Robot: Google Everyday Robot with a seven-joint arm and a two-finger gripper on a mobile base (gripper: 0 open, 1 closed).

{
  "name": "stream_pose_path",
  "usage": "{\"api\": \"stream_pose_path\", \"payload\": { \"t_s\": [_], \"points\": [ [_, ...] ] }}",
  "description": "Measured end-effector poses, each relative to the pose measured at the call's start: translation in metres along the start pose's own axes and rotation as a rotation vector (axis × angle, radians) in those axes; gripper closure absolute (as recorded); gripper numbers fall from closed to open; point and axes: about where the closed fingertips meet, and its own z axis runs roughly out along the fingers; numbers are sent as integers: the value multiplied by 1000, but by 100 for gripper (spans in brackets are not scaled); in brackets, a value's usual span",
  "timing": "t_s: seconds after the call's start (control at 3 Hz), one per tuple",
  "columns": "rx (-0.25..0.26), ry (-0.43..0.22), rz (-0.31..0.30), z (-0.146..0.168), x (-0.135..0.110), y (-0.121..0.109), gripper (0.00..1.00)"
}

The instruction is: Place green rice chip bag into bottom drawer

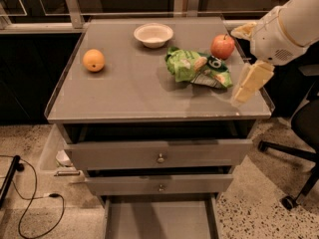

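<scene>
My gripper (251,82), matt cream plastic, hung over the right edge of the cabinet top (129,91), which was smooth grey metal with a dull sheen. The green rice chip bag (195,67) was crinkled, glossy foil. The bottom drawer (159,219) looked matt grey metal. The bowl (153,35) was matt white, the apple (223,46) glossy, the floor (259,205) speckled stone.
</scene>
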Motion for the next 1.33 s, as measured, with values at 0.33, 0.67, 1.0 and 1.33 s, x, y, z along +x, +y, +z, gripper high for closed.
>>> {"api": "stream_pose_path", "payload": {
  "t_s": [0.33, 0.67, 1.0, 1.33],
  "points": [
    [12, -75, -19, 32, 7, -30, 0],
    [-14, -133, -31, 62, 6, -50, 0],
    [-47, -172, -48, 88, -4, -60, 0],
    [-68, -185, -56, 107, -8, -67, 0]
  ]
}}
